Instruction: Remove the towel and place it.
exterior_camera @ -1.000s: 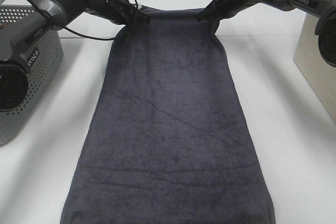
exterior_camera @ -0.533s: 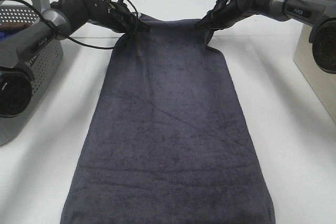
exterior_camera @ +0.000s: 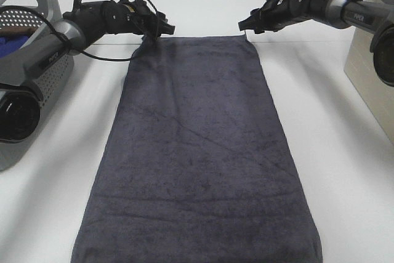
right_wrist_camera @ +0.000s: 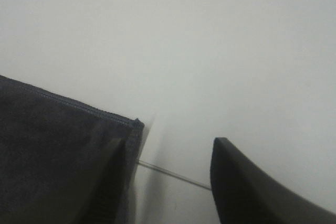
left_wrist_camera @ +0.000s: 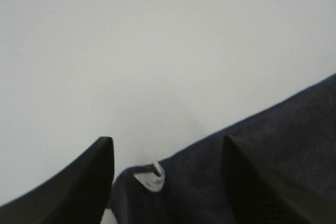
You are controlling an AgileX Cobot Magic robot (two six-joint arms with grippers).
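Towel [exterior_camera: 197, 152] now released flat on white table [exterior_camera: 345, 170], both jaws apart, empty.

Two black-and-silver arms are seen; the left arm [exterior_camera: 74, 26] is trailed by a black cable; the right arm [exterior_camera: 335, 5] is marked "PiPER"; dark tapered fingers [left_wrist_camera: 79, 192] are fitted.

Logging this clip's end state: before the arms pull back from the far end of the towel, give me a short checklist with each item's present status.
1. Towel spread flat on the table: ok.
2. Left gripper jaws apart, towel corner lying loose between them: ok.
3. Right gripper jaws apart, corner released: ok.
4. Far left corner flat: not ok, it looks slightly bunched, with a white tag showing.
5. Near edge of towel fully on the table: cannot tell, it runs out of the overhead view.
6. Towel clear of the basket: ok.
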